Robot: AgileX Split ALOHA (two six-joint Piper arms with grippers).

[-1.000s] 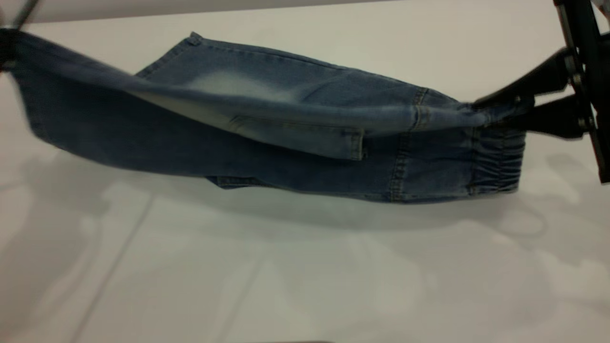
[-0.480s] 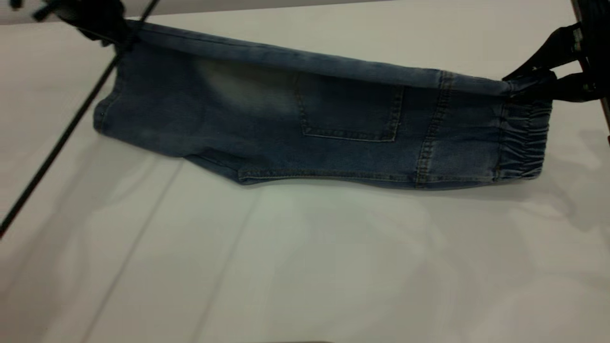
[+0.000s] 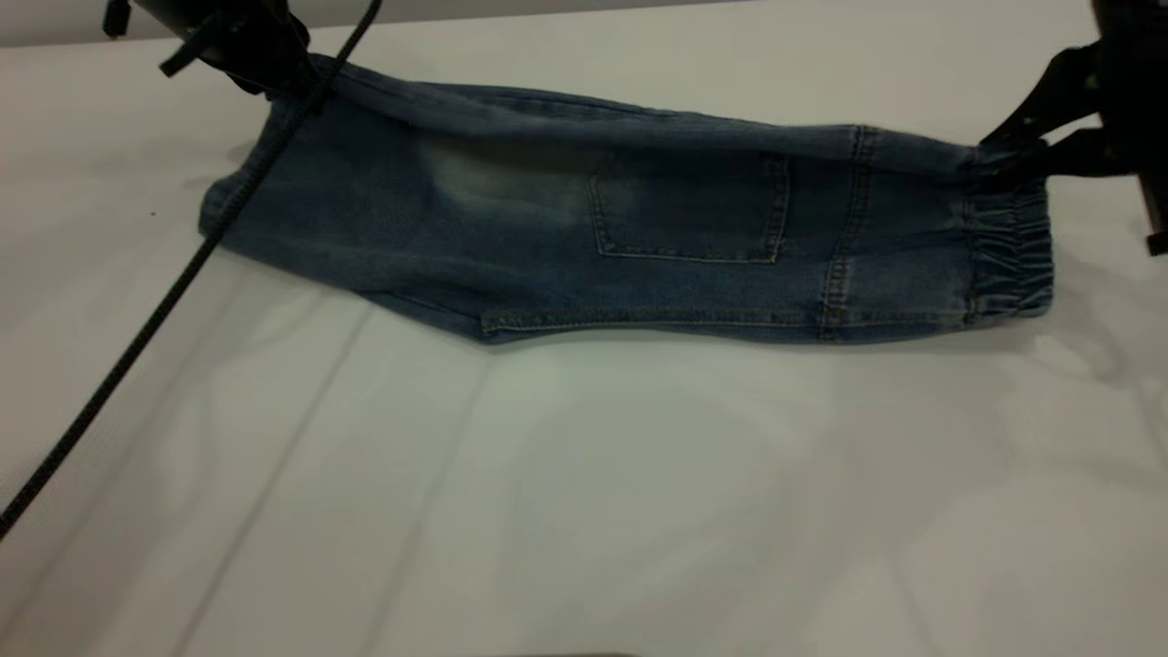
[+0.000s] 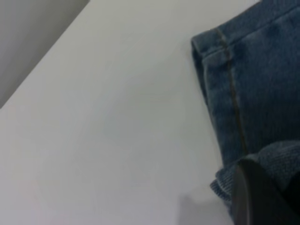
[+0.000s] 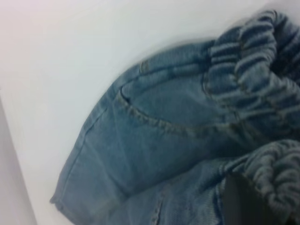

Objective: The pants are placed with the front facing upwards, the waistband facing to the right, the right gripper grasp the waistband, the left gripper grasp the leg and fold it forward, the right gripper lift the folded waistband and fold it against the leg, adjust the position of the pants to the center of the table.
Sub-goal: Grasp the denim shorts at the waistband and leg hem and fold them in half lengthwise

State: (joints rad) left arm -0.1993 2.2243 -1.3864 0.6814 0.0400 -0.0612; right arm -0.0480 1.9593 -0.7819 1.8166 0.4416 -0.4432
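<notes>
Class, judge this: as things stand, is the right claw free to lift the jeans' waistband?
Probably yes: the right claw looks shut on the waistband's far corner, and nothing lies over the jeans there.

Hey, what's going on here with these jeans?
Two robot arms are folding the pants on the table. The left gripper holds the leg end at the far left, and the right gripper pinches the waistband at the right. The pants lie folded lengthwise, back pocket up, with both grippers gripping the far edge.
</notes>
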